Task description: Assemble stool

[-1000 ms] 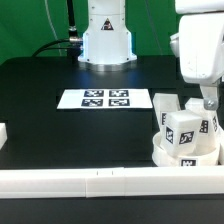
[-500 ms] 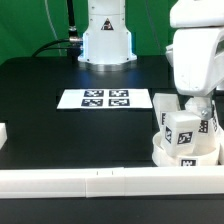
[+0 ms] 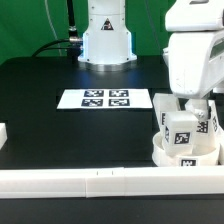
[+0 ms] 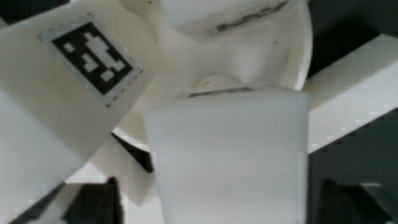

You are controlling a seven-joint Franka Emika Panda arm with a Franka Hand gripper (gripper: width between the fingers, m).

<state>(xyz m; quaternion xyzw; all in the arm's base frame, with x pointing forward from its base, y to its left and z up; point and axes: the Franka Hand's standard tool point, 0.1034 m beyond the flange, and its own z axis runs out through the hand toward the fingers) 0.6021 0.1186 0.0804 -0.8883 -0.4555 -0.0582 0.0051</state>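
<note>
The stool [image 3: 185, 140] stands at the exterior view's right, near the front of the black table [image 3: 60, 120] and just behind the long white border rail [image 3: 100, 182] along the front edge. Its round seat [image 3: 180, 156] lies flat, with the chunky legs [image 3: 183, 130] upright on it and closely grouped; black-and-white tags face the camera on the front leg. The arm's white wrist [image 3: 195, 50] hangs directly above this cluster, with the gripper [image 3: 196, 106] lowered among the leg tops. Its fingers are parted, though the exterior view hides the tips; the wrist view shows them along with blurred white plastic and one tagged leg face [image 4: 93, 58]. The marker board [image 3: 105, 99] lies flat mid-table, well apart from the stool. A small white block [image 3: 3, 133] sits at the exterior view's left edge.
</note>
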